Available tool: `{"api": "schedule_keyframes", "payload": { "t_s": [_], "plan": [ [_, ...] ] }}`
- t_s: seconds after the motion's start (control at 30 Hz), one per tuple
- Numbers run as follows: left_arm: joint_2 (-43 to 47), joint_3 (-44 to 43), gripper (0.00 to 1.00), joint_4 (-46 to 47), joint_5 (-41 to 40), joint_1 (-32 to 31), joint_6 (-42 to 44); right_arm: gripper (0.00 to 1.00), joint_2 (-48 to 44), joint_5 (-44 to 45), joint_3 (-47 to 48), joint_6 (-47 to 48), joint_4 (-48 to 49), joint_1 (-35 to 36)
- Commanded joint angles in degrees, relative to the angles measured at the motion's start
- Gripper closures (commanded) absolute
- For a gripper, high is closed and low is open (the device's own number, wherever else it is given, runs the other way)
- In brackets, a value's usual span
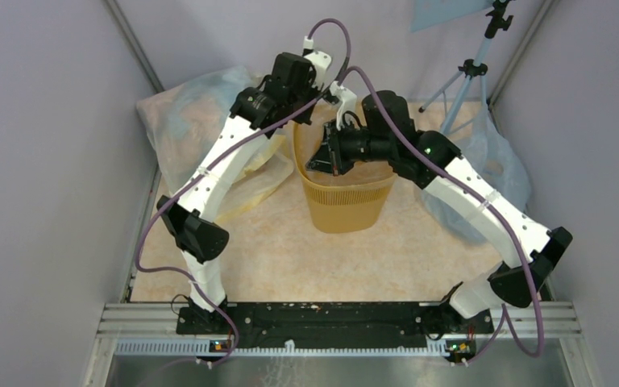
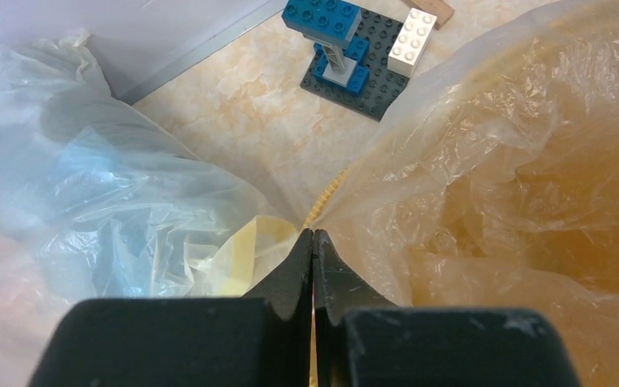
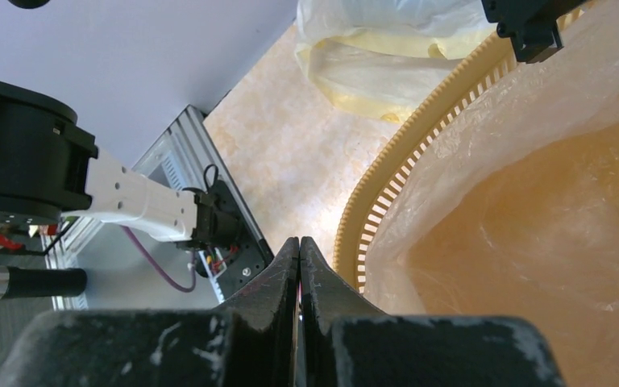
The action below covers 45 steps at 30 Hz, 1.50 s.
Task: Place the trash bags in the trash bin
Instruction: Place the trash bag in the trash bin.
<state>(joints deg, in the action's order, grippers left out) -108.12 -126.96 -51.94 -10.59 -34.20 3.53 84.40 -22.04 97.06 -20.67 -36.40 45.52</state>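
The yellow-orange trash bin stands upright mid-table. A thin, wrinkly, see-through trash bag lines its mouth, and the film lies over the lattice rim. My left gripper is at the bin's far-left rim. It is shut, and the bag's film draws to a point at its tips. In the right wrist view its black fingers sit on that rim. My right gripper is shut just outside the near rim, beside the bag. Nothing shows between its tips. From above it hangs over the bin's mouth.
Big bluish sacks lie at the back left and at the right. A pale yellow film is crumpled left of the bin. A blue-and-white block tower stands behind it. A tripod is at the back right. Walls close in on both sides.
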Motion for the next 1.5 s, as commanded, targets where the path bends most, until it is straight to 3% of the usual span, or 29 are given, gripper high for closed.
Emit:
{"api": "schedule_keyframes", "payload": {
  "t_s": [0.0, 0.1, 0.17, 0.27, 0.4, 0.57, 0.73, 1.07, 1.47],
  "plan": [
    [3.07, 0.17, 1.0, -0.12, -0.27, 0.02, 1.22, 0.97, 0.32, -0.4, 2.68, 1.22, 1.26, -0.03],
    [4.48, 1.53, 0.98, 2.02, 2.4, 0.3, -0.4, 0.92, -1.07, 5.84, 2.64, 1.15, -0.54, -0.32],
    [5.86, 2.98, 0.96, 3.93, 4.57, 0.68, -2.23, 0.83, -2.47, 8.14, 1.68, 0.19, -0.7, -1.46],
    [7.15, 4.17, 0.91, 5.44, 7.09, 1.36, -4.81, 0.71, -4.77, 7.36, -1.47, -2.29, 0.75, -3.91],
    [7.77, 4.24, 0.78, 5.51, 8.14, 1.57, -7.05, 0.67, -7.93, 6.45, -5.3, -4.67, 3.04, -7.02],
    [7.51, 4.48, 0.66, 4.81, 9.69, 1.57, -8.06, 0.53, -8.18, 6.34, -5.66, -5.28, 2.33, -8.34],
    [6.4, 4.51, 0.61, 3.84, 9.8, 1.58, -8.31, 0.38, -6.24, 3.23, -5.19, -5.54, 2.19, -8.34],
    [4.83, 4.61, 0.61, 2.75, 9.45, 2.45, -9.16, 0.45, -2.1, -2.09, -6.17, -6.32, 5.56, -6.89],
    [3.05, 4.87, 0.68, 2.71, 12.79, 3.52, -9.74, 0.49, 2.41, -1.76, -5.21, -4.99, 4.79, -4.56]
  ]
}}
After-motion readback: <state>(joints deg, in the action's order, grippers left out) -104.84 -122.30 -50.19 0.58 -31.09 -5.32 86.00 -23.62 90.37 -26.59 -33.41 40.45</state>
